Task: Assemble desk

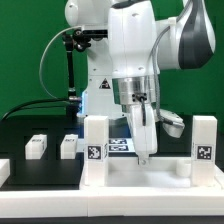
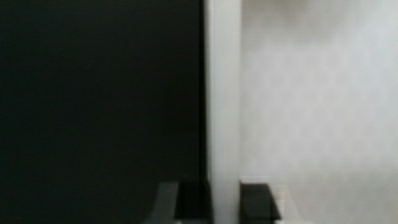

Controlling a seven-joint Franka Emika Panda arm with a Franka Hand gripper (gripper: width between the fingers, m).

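Contact shows at the far rim of the wide, flat, white plastic desk top, which lies on the black table at the front of the exterior view. The white robot arm reaches straight down there. Its two-finger gripper is closed, the dark fingertips drawn in on a thin white edge that appears to be that rim. In the wrist view, black table fills one side of this edge and white desk surface the other. Two square white legs with black-and-white tags stand upright at the top's corners, one at the exterior view's left and one at its right. Two small white tagged blocks lie loose on the table further to the exterior view's left. The marker board lies just behind the gripper.
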